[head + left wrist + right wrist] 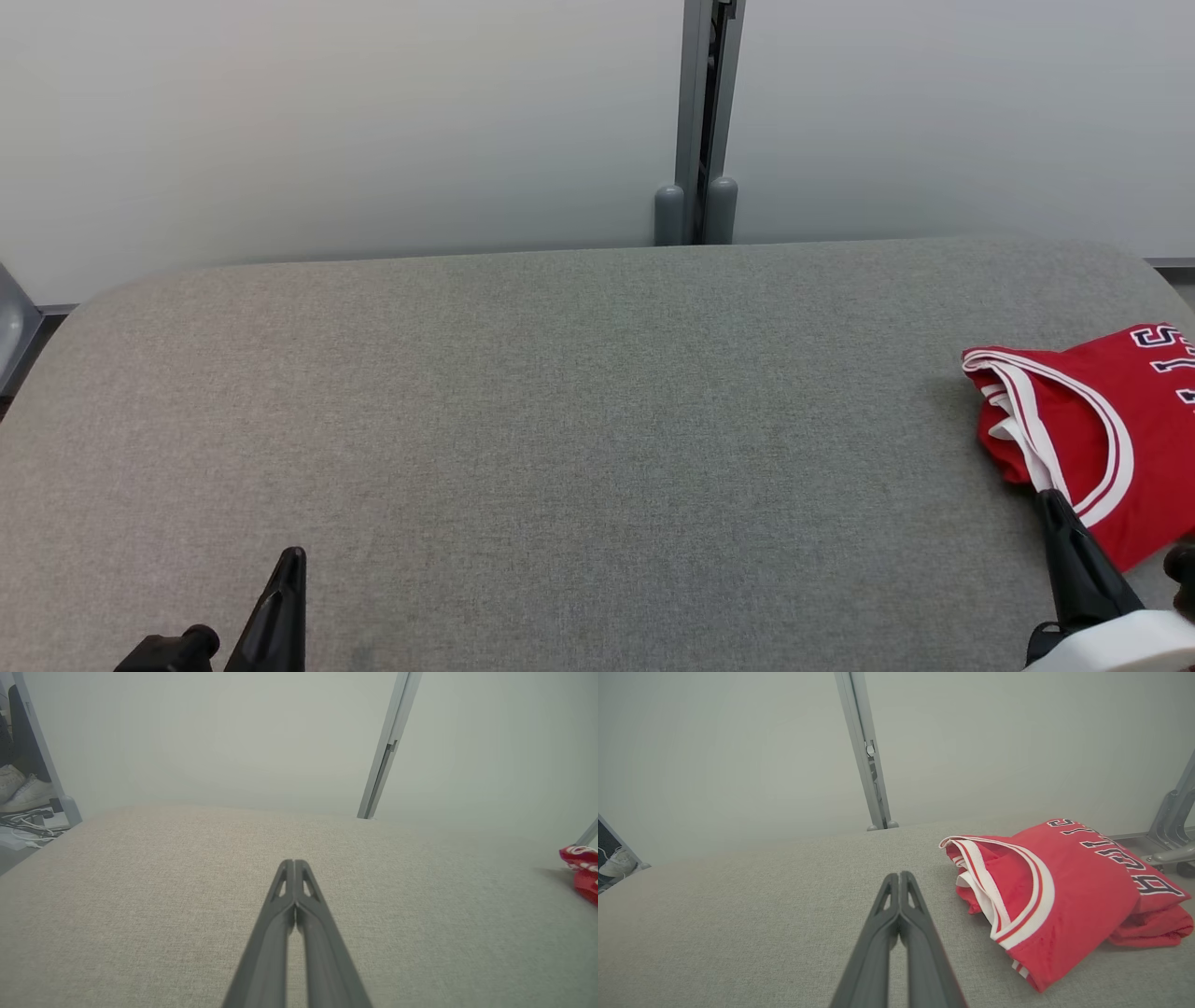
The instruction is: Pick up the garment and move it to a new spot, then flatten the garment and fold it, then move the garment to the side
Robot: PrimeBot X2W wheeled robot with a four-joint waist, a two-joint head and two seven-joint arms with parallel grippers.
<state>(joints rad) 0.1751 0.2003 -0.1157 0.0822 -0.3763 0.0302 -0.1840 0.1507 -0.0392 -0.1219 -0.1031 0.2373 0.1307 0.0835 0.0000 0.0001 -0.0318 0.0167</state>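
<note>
A red sleeveless jersey (1102,429) with white trim and dark lettering lies folded at the right edge of the grey padded table (560,420). In the right wrist view the jersey (1069,896) sits just right of my right gripper (900,873), whose fingers are shut together with nothing between them. From the head camera the right gripper (1050,497) has its tip beside the jersey's near left edge. My left gripper (293,554) is low at the front left, far from the cloth. Its fingers (293,862) are pressed shut and empty, and the jersey (581,870) peeks in at far right.
Pale partition walls stand behind the table, joined by a grey metal post (702,121). Past the table's left end are cables and a person's white shoes (21,791) on the floor. A grey metal frame (1174,826) stands past the right end.
</note>
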